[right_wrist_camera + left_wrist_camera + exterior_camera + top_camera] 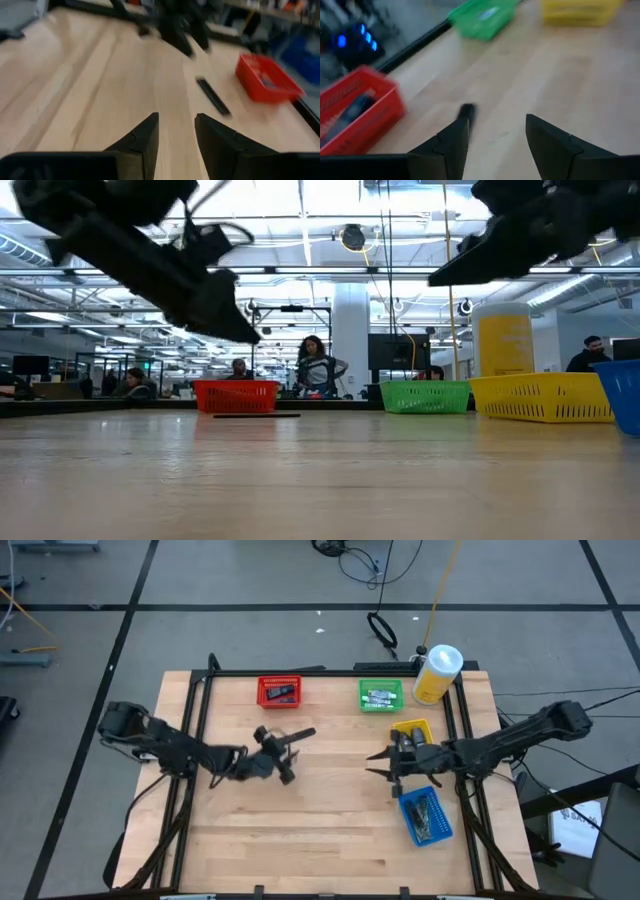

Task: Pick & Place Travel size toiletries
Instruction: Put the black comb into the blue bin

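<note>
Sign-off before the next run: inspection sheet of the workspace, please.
Surface: wooden table, mostly bare.
Job's things: one dark tube loose on the wood near the red bin; small items inside the red, green, yellow and blue bins.
Clutter: large yellow bottle at the far right corner.
Grippers: left pincer open, empty, above the tube; right pincer open, empty, mid-table.
Cables: loops on the floor beyond the table.
Surroundings: people in the room behind.

light: bright, even, from ceiling strip lamps in the low view | shadows: soft, faint on table [330, 830] | glare: ceiling washed out | blur: both wrist views smeared; red bin [355, 115] soft-edged
</note>
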